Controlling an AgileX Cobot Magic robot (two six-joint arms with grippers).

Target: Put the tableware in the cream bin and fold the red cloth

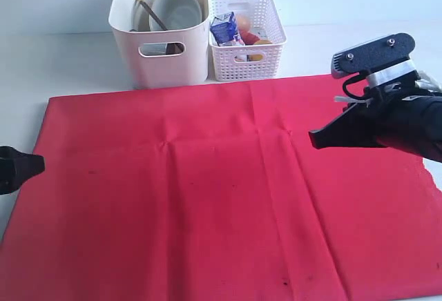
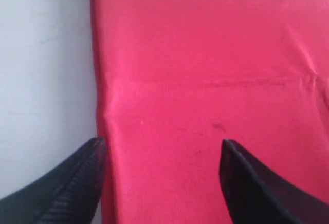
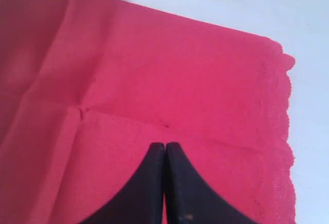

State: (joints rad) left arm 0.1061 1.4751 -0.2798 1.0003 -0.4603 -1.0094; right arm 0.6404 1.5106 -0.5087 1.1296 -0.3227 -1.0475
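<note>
Red cloth: the red cloth (image 1: 207, 197) lies spread flat on the white counter (image 1: 69, 59), filling the near part of the scene. It shows creases but no fold, and nothing rests on it.
Left fingers: your left fingers (image 1: 27, 165) sit at the cloth's left edge, spread wide and holding nothing. In the left wrist view one finger is over bare counter and the other over fabric, with the edge running between them. You cannot tell whether they touch the cloth.
Right fingers: your right fingers (image 3: 165, 149) are pressed together and empty, poised above the right part of the cloth, short of its scalloped edge (image 3: 285, 131).
Cream bin: the cream bin (image 1: 159, 56) stands just beyond the cloth's far edge and holds a pale bowl (image 1: 176, 7) and a brown wooden utensil (image 1: 153, 14).
Lattice basket: the white lattice basket (image 1: 245, 59) stands beside the bin, with a blue milk carton (image 1: 224, 28) and other food in it.
Step in hand: the tableware part looks finished, so you are starting the fold.
Next move: lower the left fingers and close them on the left edge. Part the right fingers and take the scalloped edge. Lift both evenly so the halves meet square.
</note>
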